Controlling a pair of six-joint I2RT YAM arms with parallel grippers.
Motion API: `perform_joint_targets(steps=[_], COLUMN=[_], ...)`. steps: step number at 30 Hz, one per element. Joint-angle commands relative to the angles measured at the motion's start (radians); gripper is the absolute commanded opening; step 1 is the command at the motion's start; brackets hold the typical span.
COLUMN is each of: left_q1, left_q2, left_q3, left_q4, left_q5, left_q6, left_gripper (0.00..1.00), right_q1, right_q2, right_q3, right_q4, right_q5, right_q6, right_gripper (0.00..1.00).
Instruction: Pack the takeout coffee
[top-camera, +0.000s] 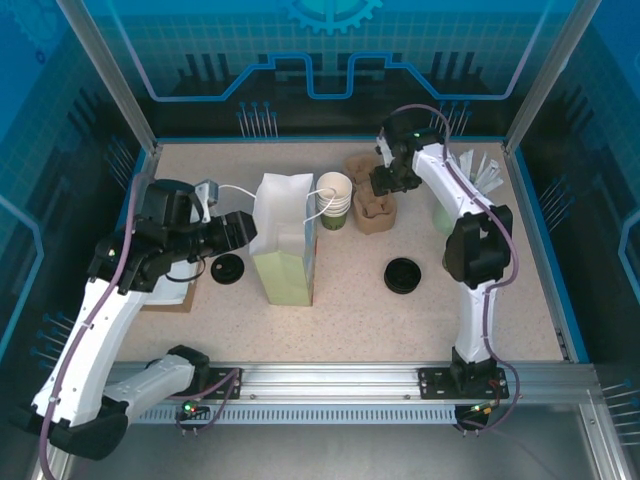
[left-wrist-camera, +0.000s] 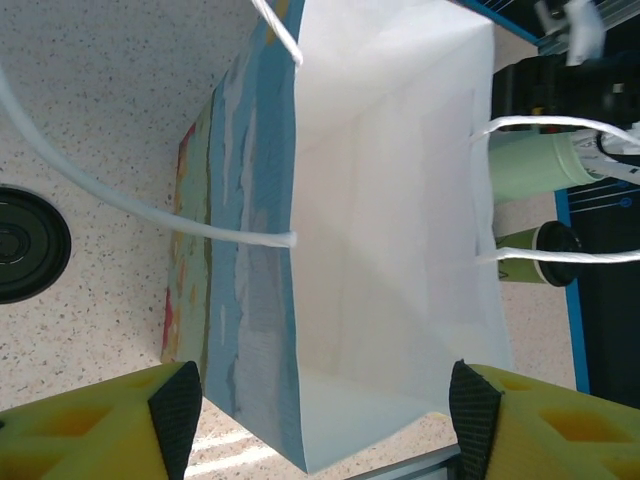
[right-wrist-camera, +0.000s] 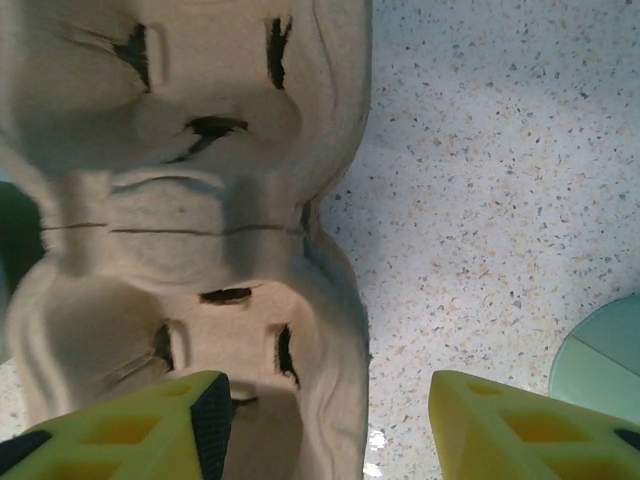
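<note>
A paper bag with white string handles stands mid-table; its white wall fills the left wrist view. My left gripper is open, one finger on each side of the bag's end, neither touching it. A green cup with a dark top peeks past the bag; I cannot tell whether it is the takeout coffee or the stack of nested cups. My right gripper hangs open over the brown pulp cup carrier, holding nothing.
Two black lids lie on the table, one on each side of the bag. The pale-green cup with white packets stands at the back right behind my right arm. A brown flat piece lies under my left arm.
</note>
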Motion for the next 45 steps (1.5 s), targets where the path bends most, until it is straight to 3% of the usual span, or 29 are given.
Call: perform_joint_targets(steps=[1,18,37,45], left_q1=[-0.006,-0.006,-0.006,-0.006], left_q2=[-0.010,-0.002,-0.004,-0.010], left_q3=[0.032,0.045,0.045,0.032], left_q4=[-0.035,-0.039,-0.044,-0.041], left_q5=[-0.012,-0.014,-0.021,-0.019], left_q6=[0.023,0.030,0.036,0.037], left_gripper=[0.71,0.72,0.73,0.73], right_q1=[-0.013,-0.012,-0.018,-0.049], right_q2=[0.042,0.080,0.012,-0.051], right_q3=[0.059,0.083,0.089,0.051], right_q4=[-0.048,-0.073,-0.088,-0.066], right_q5=[0.010,0.010,-0.007,-0.160], right_q6=[-0.021,-0.017,-0.029,-0.031], right_gripper=[0.55,0.29,0.16,0.15])
